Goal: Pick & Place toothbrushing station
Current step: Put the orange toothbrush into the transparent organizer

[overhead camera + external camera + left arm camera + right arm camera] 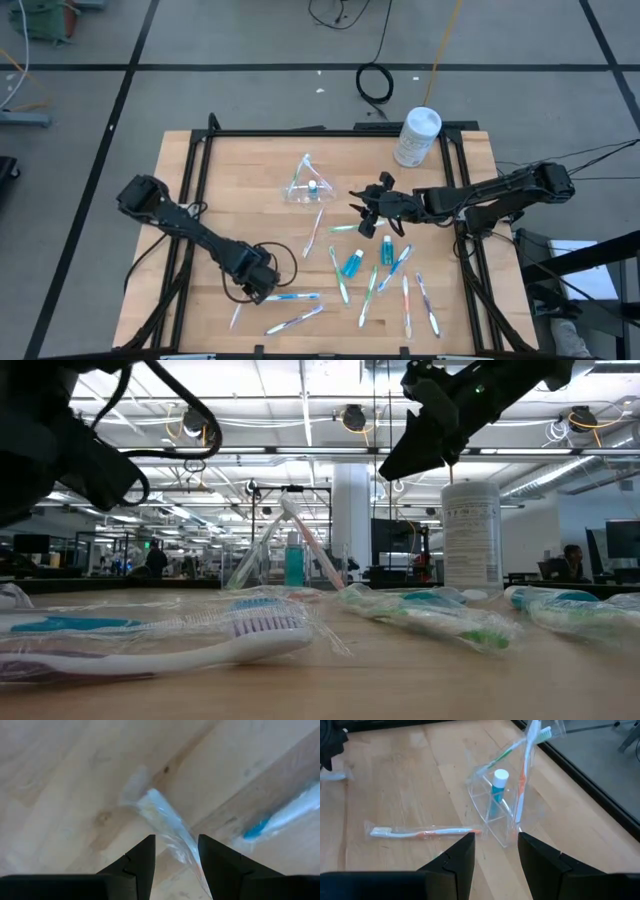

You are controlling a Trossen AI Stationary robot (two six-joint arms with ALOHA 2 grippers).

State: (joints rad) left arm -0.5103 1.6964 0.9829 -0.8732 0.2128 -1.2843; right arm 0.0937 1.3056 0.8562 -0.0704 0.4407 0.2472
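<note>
So the clear plastic holder point(306, 186) stands upright mid-tabletop toward the far side, already holding two wrapped toothbrushes and one blue bottle. The right claw point(368, 208) hovers just right of it with its jaws apart and nothing in them, and an orange-handled wrapped toothbrush point(422, 831) lies just in front of it, its long axis running roughly crosswise to the fingers. The left claw point(258, 285) is down at the near-left of the tabletop point(240, 180), jaws apart too, straddling the end of a wrapped brush point(165, 827) whose long axis runs straight out between the fingers. I'd guess that one gets grabbed next. Loose stuff: I count about nine wrapped brushes and two blue bottles point(352, 263) scattered near-centre and right. One white canister point(417, 136) sits at the far right edge.
</note>
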